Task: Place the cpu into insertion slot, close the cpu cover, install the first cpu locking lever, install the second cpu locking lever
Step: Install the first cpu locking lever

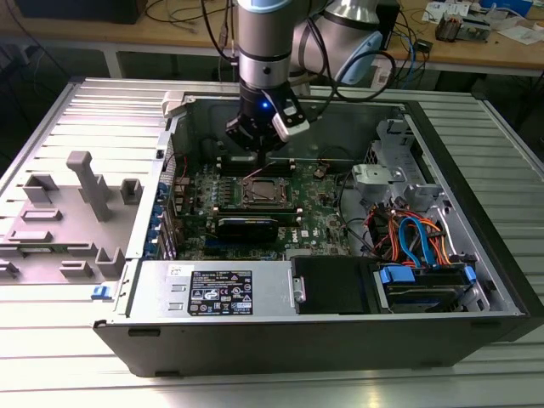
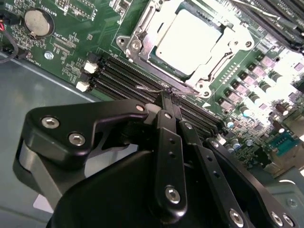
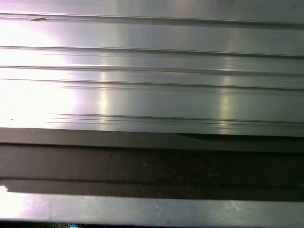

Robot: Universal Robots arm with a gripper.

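Note:
The cpu (image 2: 190, 40) lies in the insertion slot (image 2: 124, 42), its silver top showing through the window of the cpu cover (image 2: 142, 28), which lies flat over it. My gripper (image 2: 170, 97) hangs just beside the socket's edge with its two black fingers pressed together. A thin wire locking lever (image 2: 149, 88) runs right by the fingertips; whether they touch it I cannot tell. In the exterior view my gripper (image 1: 257, 146) is inside the open computer case, slightly behind the socket (image 1: 265, 192).
Black memory slots (image 2: 118, 78) run beneath my gripper, beside the socket. A drive cage with orange and blue cables (image 1: 416, 242) fills the case's right side, and a power supply (image 1: 217, 293) the front. A grey fixture (image 1: 85, 183) stands on the ribbed table (image 3: 152, 71).

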